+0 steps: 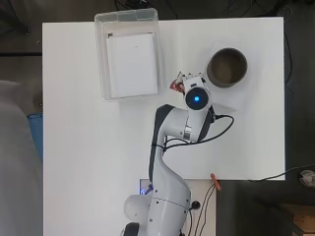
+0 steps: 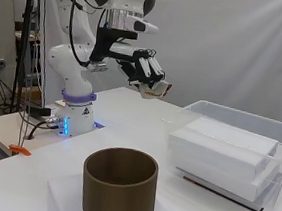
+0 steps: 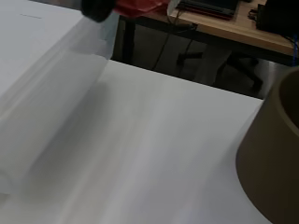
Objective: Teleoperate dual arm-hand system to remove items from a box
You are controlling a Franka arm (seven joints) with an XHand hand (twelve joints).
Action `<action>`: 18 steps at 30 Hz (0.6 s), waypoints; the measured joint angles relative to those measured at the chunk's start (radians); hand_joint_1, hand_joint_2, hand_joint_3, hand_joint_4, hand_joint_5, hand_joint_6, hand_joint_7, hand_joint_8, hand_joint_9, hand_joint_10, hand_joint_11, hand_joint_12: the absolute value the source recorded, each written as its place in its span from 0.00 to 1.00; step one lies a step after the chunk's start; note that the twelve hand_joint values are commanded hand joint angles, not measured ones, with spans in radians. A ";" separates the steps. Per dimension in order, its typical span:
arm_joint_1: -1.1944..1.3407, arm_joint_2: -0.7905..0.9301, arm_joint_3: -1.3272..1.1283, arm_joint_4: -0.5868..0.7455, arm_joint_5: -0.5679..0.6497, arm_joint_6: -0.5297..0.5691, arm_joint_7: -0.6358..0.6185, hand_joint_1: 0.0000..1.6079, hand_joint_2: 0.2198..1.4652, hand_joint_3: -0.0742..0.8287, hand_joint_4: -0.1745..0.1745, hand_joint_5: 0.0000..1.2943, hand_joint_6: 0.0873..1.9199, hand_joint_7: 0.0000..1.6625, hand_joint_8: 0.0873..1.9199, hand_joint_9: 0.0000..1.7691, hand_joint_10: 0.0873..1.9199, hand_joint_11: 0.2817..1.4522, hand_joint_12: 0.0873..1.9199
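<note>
The robot hand (image 2: 143, 69) hangs above the white bench (image 1: 88, 157), its fingers curled round a small red-and-white packet (image 2: 155, 90), in the air between the clear plastic box (image 1: 129, 54) and the brown cylindrical container (image 1: 227, 67). The box sits at the far left of the bench with flat white cartons (image 2: 227, 146) stacked inside it. The brown container stands to the right on a white sheet (image 1: 231, 98).

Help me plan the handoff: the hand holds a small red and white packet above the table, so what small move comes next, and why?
Probably carry the packet sideways over the brown cylinder. The hand is curled round it in mid-air between the clear box and the cylinder.
</note>
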 joint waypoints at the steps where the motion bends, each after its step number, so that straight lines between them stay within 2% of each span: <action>1: -0.004 0.000 -0.017 0.000 -0.026 0.000 0.020 0.64 0.75 0.09 0.80 0.70 0.58 0.51 1.00 0.62 1.00 0.54 0.98; 5: -0.016 0.047 -0.070 0.049 -0.083 -0.007 0.085 0.65 0.75 0.08 0.74 0.70 0.58 0.53 1.00 0.63 1.00 0.57 0.99; 12: -0.015 0.278 -0.154 0.290 -0.059 -0.035 0.157 0.64 0.74 0.08 0.81 0.72 0.54 0.55 1.00 0.67 1.00 0.62 1.00; 18: -0.009 0.385 -0.221 0.333 -0.044 -0.006 0.203 0.65 0.74 0.08 0.82 0.72 0.53 0.55 1.00 0.67 1.00 0.63 1.00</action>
